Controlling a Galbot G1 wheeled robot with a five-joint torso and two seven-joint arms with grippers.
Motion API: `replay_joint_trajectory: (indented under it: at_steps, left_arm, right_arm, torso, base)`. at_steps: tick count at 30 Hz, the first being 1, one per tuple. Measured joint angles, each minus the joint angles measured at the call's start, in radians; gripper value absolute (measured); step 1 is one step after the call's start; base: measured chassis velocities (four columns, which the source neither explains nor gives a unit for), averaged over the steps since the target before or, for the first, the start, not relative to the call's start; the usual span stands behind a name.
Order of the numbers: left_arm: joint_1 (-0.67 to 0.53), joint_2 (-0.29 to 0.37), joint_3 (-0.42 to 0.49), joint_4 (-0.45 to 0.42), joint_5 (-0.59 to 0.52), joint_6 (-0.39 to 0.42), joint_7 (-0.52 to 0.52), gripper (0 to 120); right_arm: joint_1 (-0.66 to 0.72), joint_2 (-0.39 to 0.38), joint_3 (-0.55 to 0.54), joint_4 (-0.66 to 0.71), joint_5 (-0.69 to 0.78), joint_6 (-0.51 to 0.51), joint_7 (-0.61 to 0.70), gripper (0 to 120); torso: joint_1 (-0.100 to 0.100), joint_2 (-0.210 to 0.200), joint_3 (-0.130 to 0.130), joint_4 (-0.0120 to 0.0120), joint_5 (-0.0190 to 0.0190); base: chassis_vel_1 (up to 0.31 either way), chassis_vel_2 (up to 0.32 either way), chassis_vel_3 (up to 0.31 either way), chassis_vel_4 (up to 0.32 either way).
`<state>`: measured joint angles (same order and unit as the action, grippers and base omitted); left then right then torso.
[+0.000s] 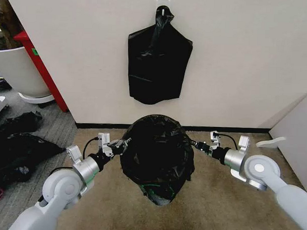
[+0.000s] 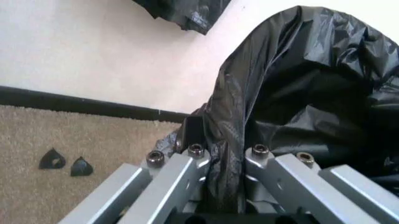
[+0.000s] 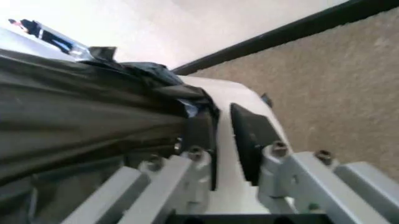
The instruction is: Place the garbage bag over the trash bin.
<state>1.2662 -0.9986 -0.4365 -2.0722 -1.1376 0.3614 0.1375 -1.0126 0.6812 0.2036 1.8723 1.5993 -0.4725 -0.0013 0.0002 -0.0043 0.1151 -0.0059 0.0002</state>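
1. You have the garbage bag [image 1: 158, 158] draped over the trash bin [image 3: 240, 154], on tan carpet [image 1: 221, 208] near the white wall [image 1: 236, 57].
2. Your left gripper [image 1: 123, 143] pinches the bag's left edge.
3. Your right gripper [image 1: 195, 144] sits narrowly parted across the bin's white rim and bag film.
4. A flat black bag bundle [image 1: 158, 62] hangs on the wall beyond.

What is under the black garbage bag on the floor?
The garbage bag covers the trash bin; a white rim strip shows between the right gripper's fingers. The rest is hidden.

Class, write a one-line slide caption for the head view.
The left end effector holds the garbage bag by one side; the right one is opening at the opposite side.
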Motion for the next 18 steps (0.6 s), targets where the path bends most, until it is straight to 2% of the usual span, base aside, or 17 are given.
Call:
replay_joint_trajectory:
  at_steps: [2, 6, 8, 12, 14, 16, 18]
  left_arm:
    - [-0.002, -0.001, 0.000, 0.002, -0.005, 0.002, -0.004, 3]
    - [-0.024, -0.009, 0.002, 0.021, -0.044, 0.028, -0.074, 3]
    - [-0.026, -0.010, 0.003, 0.022, -0.048, 0.033, -0.083, 3]
    - [-0.035, -0.013, 0.005, 0.027, -0.069, 0.065, -0.132, 3]
    - [-0.038, -0.013, 0.005, 0.027, -0.085, 0.079, -0.164, 3]
    - [-0.039, -0.013, 0.006, 0.027, -0.087, 0.082, -0.172, 3]
    - [-0.048, -0.015, 0.008, 0.029, -0.099, 0.098, -0.221, 3]
  right_arm:
    - [-0.005, -0.001, 0.005, 0.002, -0.007, 0.003, -0.001, 13]
    - [-0.028, -0.012, 0.047, 0.029, -0.024, 0.013, -0.016, 33]
    - [-0.030, -0.013, 0.052, 0.031, -0.026, 0.015, -0.016, 36]
    - [-0.037, -0.016, 0.088, 0.039, -0.035, 0.021, -0.016, 51]
    - [-0.050, -0.019, 0.117, 0.045, -0.038, 0.024, -0.026, 63]
    - [-0.053, -0.019, 0.124, 0.046, -0.041, 0.026, -0.029, 65]
    - [-0.071, -0.023, 0.155, 0.048, -0.057, 0.041, -0.048, 74]
  torso:
    - [0.000, 0.000, 0.000, 0.0000, 0.0000]
    - [0.000, 0.000, 0.000, -0.0001, -0.0002]
    - [0.000, 0.000, 0.000, -0.0001, -0.0001]
    - [0.000, 0.000, 0.000, -0.0002, -0.0001]
    - [0.000, 0.000, 0.000, 0.0000, -0.0001]
    - [0.000, 0.000, 0.000, 0.0000, -0.0001]
    - [0.000, 0.000, 0.000, 0.0000, 0.0000]
  base:
    - [0.000, 0.000, 0.000, 0.000]
    - [0.000, 0.000, 0.000, 0.000]
    - [0.000, 0.000, 0.000, 0.000]
    - [0.000, 0.000, 0.000, 0.000]
    - [0.000, 0.000, 0.000, 0.000]
    - [0.000, 0.000, 0.000, 0.000]
    - [0.000, 0.000, 0.000, 0.000]
